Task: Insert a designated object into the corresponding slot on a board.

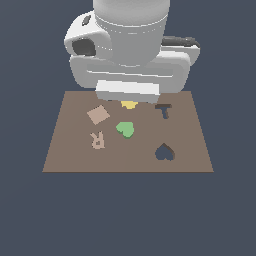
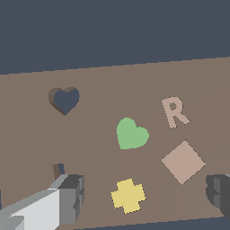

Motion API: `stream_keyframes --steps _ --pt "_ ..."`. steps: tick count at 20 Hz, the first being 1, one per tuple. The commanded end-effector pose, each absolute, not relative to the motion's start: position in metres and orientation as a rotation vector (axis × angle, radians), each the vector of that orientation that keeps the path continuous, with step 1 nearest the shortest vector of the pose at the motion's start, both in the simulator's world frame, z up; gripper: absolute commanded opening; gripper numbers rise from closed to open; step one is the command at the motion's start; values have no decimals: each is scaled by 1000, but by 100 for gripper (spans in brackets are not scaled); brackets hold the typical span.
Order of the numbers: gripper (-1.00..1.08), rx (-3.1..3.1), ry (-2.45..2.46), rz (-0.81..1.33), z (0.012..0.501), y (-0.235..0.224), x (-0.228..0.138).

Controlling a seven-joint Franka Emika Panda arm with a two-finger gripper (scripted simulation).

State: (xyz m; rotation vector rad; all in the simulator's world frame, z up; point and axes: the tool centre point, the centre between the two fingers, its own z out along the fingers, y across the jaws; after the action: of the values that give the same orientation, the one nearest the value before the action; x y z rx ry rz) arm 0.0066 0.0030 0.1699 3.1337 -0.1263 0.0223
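Observation:
The bright-green heart piece [image 1: 125, 129] [image 2: 131, 134] lies flat near the middle of the brown board [image 1: 70, 155] [image 2: 94, 143]. The dark heart-shaped slot [image 1: 164, 152] [image 2: 65, 99] is cut into the board toward the exterior view's right and front, apart from the green heart. My gripper [image 2: 146, 194] hangs above the board's far side, open wide with nothing between its fingers [image 2: 69, 197]. In the exterior view the arm's white hand [image 1: 127, 90] hides the fingers.
A yellow cross-shaped piece [image 1: 129, 104] [image 2: 128, 196] lies under the gripper's gap. A tan square [image 1: 98, 115] [image 2: 183, 161] and a tan letter R [image 1: 97, 139] [image 2: 174, 112] lie on the exterior view's left. A dark T-shaped cutout [image 1: 164, 110] sits at the far right.

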Motion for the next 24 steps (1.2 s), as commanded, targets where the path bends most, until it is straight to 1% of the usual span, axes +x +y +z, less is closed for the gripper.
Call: stream_keyframes --steps 1,10,24 --pt "100 3130 -192 22 166 3 7" --pt "100 3087 -555 19 147 3 11" --pt "100 2821 -1374 12 102 -1 19"
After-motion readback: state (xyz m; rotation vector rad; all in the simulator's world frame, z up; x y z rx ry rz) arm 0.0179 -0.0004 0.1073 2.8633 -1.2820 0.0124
